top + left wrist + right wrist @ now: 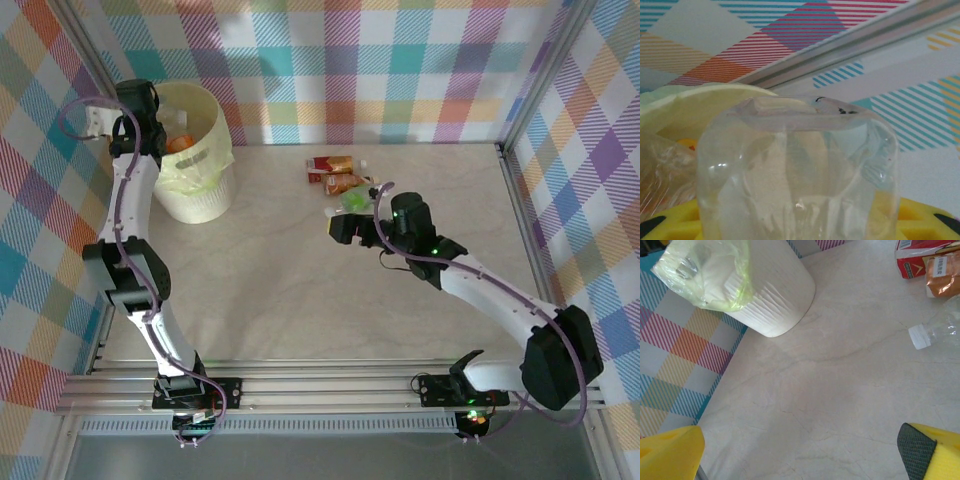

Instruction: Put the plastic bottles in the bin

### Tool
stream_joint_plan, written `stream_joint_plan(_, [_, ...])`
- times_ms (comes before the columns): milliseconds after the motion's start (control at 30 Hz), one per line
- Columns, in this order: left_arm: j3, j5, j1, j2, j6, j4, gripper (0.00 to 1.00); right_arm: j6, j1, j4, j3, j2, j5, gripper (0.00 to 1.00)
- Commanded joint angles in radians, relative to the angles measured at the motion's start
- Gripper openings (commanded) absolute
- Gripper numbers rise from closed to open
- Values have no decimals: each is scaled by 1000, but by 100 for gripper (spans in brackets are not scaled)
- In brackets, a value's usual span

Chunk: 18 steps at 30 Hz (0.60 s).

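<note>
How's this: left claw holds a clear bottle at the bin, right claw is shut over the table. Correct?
No: the right claw is open; the right wrist view shows its fingers wide apart over the table. The left claw does hold a clear bottle at the bin.

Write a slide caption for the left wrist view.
The left gripper holds a crushed clear bottle near the rim of the pale-yellow bin.
</note>
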Motion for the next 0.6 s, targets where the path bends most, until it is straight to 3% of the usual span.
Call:
stream_joint_plan(0, [112, 17, 25, 65, -106, -33, 54, -33, 7, -20, -24, -46, 25, 100])
stream_joint_plan(100, [233, 16, 25, 129, -144, -164, 79, -34, 6, -22, -44, -79, 52, 100])
stream_joint_plan(167, [252, 34, 24, 140, -152, -173, 90, -41, 6, -24, -55, -98, 67, 100])
stream_joint_plan(300, [251, 69, 25, 113, -157, -163, 96, -44, 7, -55, -57, -121, 110, 100])
stream_joint_plan(567, [206, 140, 22, -12, -122, -179, 100, 54, 5, -15, -130, -162, 305, 100])
